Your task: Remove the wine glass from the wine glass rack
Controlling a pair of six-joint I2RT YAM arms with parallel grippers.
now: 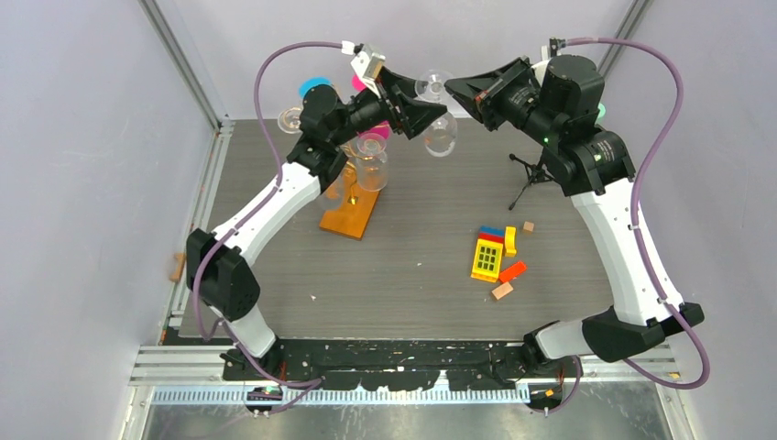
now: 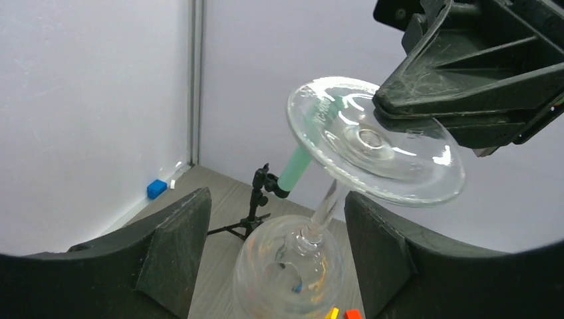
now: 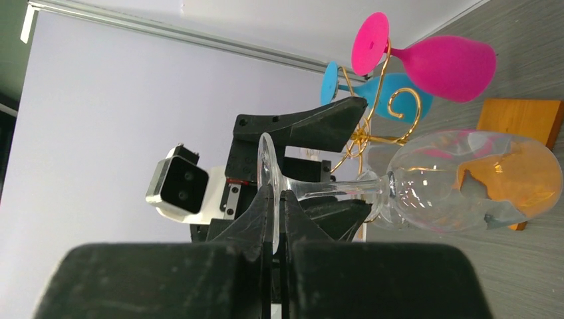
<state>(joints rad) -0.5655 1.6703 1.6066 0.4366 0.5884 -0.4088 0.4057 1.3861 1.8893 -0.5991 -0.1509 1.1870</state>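
A clear wine glass (image 1: 441, 134) hangs in the air to the right of the gold wire rack (image 1: 353, 179), apart from its arms. My right gripper (image 3: 273, 199) is shut on the rim of the glass's foot (image 2: 372, 143); the stem and bowl (image 3: 465, 179) hang down. My left gripper (image 2: 276, 219) is open, one finger (image 2: 176, 246) on each side of the stem, not touching it. The rack's orange-brown base (image 1: 350, 214) lies on the table. A pink glass (image 3: 445, 63) and a blue glass (image 3: 392, 90) hang on the rack (image 3: 372, 126).
A small black tripod (image 1: 531, 174) with a mint-green tip stands at the back right, under my right arm. Coloured bricks (image 1: 490, 255) lie on the right half of the table. Three more clear glasses (image 1: 371, 170) hang on the rack. Walls close in on three sides.
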